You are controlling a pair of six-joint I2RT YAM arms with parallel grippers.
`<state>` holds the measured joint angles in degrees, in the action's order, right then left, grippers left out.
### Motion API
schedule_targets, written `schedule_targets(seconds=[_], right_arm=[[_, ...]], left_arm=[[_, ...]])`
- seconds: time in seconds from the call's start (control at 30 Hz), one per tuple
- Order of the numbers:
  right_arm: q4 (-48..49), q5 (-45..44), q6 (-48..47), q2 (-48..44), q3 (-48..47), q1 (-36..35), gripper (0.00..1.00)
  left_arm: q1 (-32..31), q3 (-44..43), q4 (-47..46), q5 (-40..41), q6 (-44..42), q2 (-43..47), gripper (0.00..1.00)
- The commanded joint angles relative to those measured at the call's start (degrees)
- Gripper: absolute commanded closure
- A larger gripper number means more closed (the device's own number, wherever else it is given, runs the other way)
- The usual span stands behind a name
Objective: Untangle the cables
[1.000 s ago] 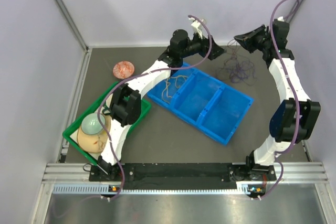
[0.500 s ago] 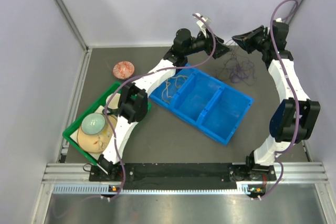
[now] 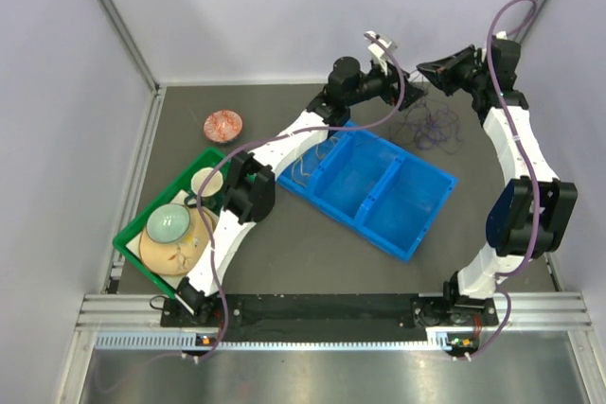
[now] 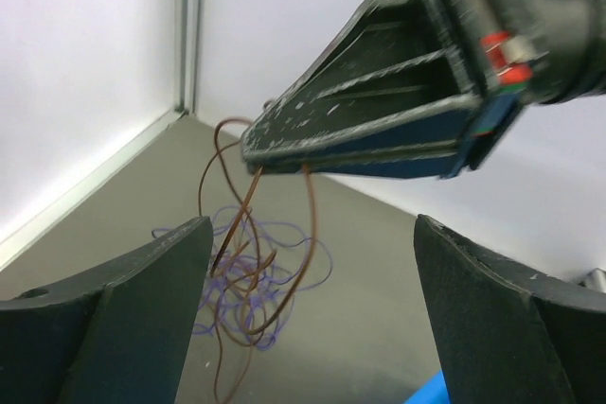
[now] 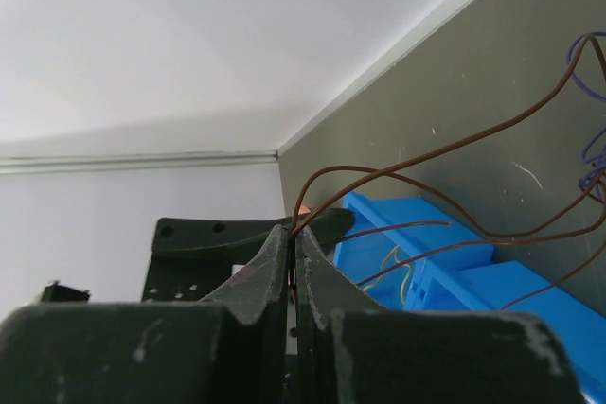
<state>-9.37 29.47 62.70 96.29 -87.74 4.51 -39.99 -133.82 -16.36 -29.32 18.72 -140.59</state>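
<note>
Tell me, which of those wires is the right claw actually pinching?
The brown wire: the right gripper is shut on it and it hangs in the air. The purple wires lie on the table; the pale wires sit in the blue bin.

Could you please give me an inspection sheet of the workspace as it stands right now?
Surface: dark grey table; spills, nothing seen.
Job's things: purple cable tangle lies on the table, far right. A brown cable rises from it. A pale wire lies in the left compartment of the blue bin.
Clutter: green tray holding a teal bowl, a tan plate and a white cup; a pink dish stands alone on the table.
Grippers: right gripper shut on the brown cable; left gripper open, holding nothing.
Cables: arm hoses loop along both arms; snags, nothing seen.
Surroundings: white walls; metal rail at the near edge.
</note>
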Motion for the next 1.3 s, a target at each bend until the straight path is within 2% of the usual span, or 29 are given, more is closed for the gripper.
schedule_targets(seconds=[0.0,0.17,0.4,0.47,0.6,0.63,0.7,0.83,0.87,0.9,1.0,1.13,1.27], right_arm=[[2.9,1.1,0.4,-0.5,-1.1,-0.7,1.00],[2.8,1.3,0.3,-0.7,-1.0,-0.7,1.00],[2.9,1.3,0.1,-0.8,-0.8,-0.7,1.00],[2.8,1.3,0.0,-0.8,-0.7,-0.8,1.00],[2.8,1.3,0.1,-0.7,-0.7,-0.9,1.00],[2.8,1.3,0.1,-0.7,-0.7,-0.9,1.00],[2.9,1.3,0.1,-0.8,-0.7,-0.9,1.00],[2.9,1.6,-0.1,-0.6,-0.5,-0.9,1.00],[3.1,1.9,-0.3,-0.3,-0.7,-0.9,0.87],[3.0,2.2,-0.6,-0.3,-0.8,-0.9,0.47],[2.9,3.0,-1.7,-0.4,-0.9,-0.7,0.02],[0.8,4.2,-4.1,-2.0,-0.1,0.7,0.01],[0.2,4.5,-6.7,-6.0,6.5,3.8,0.01]], left_arm=[[-0.4,-2.2,-0.3,3.9,-2.6,-1.3,0.11],[-0.4,-2.0,-1.0,5.0,-2.2,-1.7,0.26],[-0.4,-1.0,-2.5,5.1,-1.1,-0.7,0.30],[-0.4,-0.6,-3.5,5.4,-0.9,-0.2,0.34],[-0.4,-0.8,-5.2,5.9,1.7,-0.6,0.61],[-0.4,-0.7,-5.4,6.1,2.1,-0.7,0.81],[-0.4,-0.7,-5.3,6.3,2.5,-0.7,0.97],[-0.4,2.1,-6.4,7.5,2.6,0.8,1.00],[-0.4,2.6,-7.0,7.9,2.7,1.2,1.00],[-0.3,3.6,-7.2,8.1,2.8,1.9,1.00],[-0.2,5.4,-7.9,9.4,2.5,3.2,1.00],[-0.2,8.7,-9.2,11.8,1.8,5.3,1.00],[0.3,10.0,-9.2,12.5,1.8,6.9,1.00]])
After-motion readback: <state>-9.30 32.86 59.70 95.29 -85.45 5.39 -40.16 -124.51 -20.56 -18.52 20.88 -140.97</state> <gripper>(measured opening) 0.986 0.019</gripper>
